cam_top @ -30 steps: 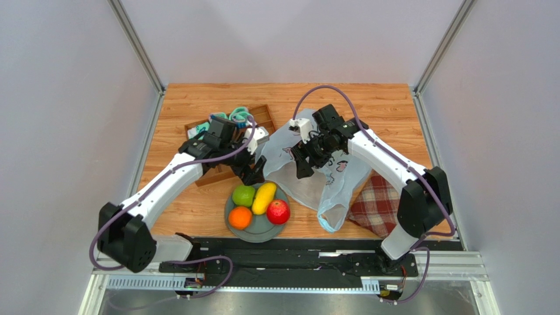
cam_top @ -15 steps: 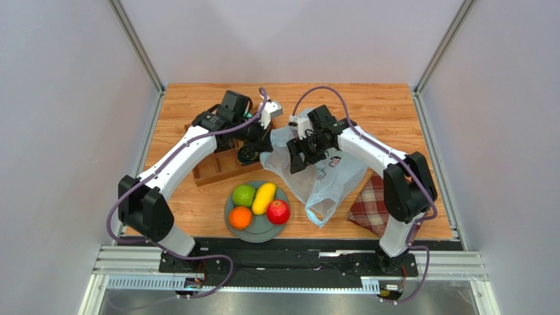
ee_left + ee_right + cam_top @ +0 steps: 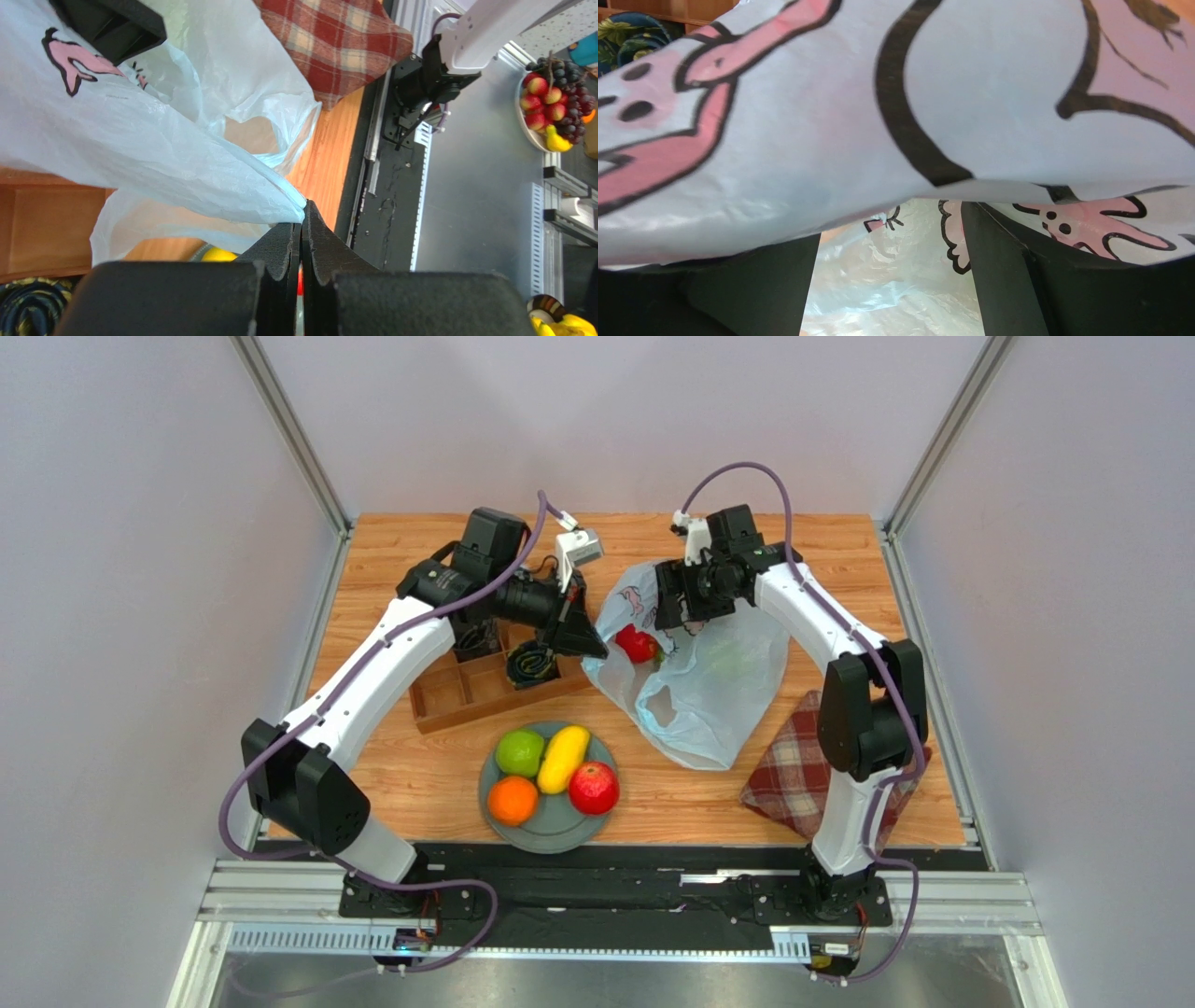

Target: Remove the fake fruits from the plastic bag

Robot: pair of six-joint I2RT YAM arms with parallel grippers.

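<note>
The pale-blue plastic bag (image 3: 709,679) lies right of centre with its mouth pulled open toward the far side. A red bell pepper shows inside the mouth. My left gripper (image 3: 591,639) is shut on the bag's left rim; in the left wrist view the jaws (image 3: 303,210) pinch the thin film (image 3: 140,140). My right gripper (image 3: 687,599) sits at the far rim, its fingers apart, with printed film (image 3: 899,105) draped over the fingers (image 3: 997,273). A grey plate (image 3: 550,829) near the front holds a green apple (image 3: 519,752), a mango (image 3: 564,758), an orange (image 3: 512,800) and a red apple (image 3: 593,787).
A wooden tray (image 3: 463,693) with rolled socks stands under the left arm, left of the bag. A red plaid cloth (image 3: 802,773) lies at the front right, partly under the right arm. The table's side rails run close on both sides.
The left arm rose from near the tray to the bag's left rim and shut on it. The right gripper drew the far rim away, opening the mouth and showing the red bell pepper.
</note>
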